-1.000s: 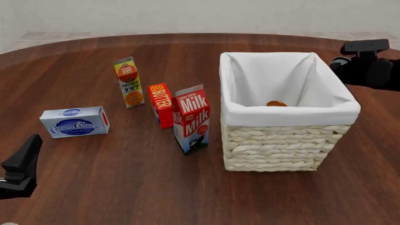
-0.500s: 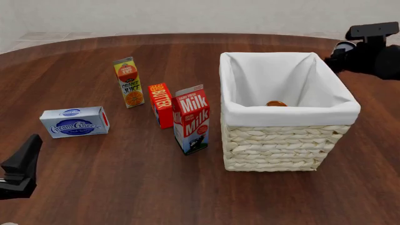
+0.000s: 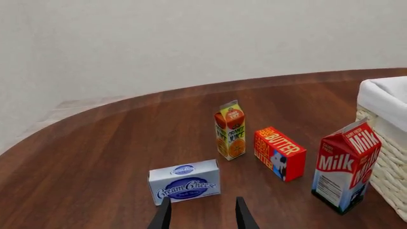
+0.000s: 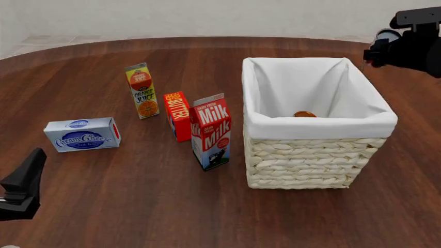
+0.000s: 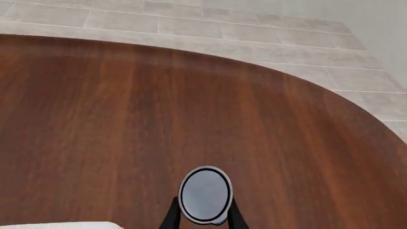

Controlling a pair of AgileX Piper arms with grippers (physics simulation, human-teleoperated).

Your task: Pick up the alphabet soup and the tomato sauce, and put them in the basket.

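A: Two arms at a dark wooden table (image 4: 138, 206). What is each gripper doing?

B: The right gripper (image 5: 203, 215) is pinching a small can, the alphabet soup (image 5: 205, 193). In the right wrist view its silver-grey top faces the camera and a dark finger presses on each side. The label is hidden, so only the lid shows.

A: Where is that in the front view?

B: At the far right, near the top edge. The right gripper (image 4: 406, 46) shows as a dark mass raised off the table, just beyond the far right corner of the basket (image 4: 317, 155). I cannot tell whether it is over the rim or just outside it.

A: And the basket itself?

B: It is a large cream wicker basket with white cloth lining folded over the rim, on the right half of the table. Deep inside, a small orange-brown round thing (image 4: 304, 114) lies on the bottom. It is too small to tell what it is.

A: The left arm?

B: The left gripper (image 4: 24, 181) is low at the near left corner. In its wrist view the left gripper (image 3: 202, 219) has its fingers spread with nothing between them.

A: What else is on the table?

B: Left of the basket there are four packages:
- a milk carton (image 4: 213, 132), standing upright nearest the basket;
- a red butter box (image 4: 178, 115) just beside the milk;
- an orange juice carton (image 4: 142, 91) farther back;
- a blue-and-white cream cheese box (image 4: 82, 134), lying flat and farthest left.
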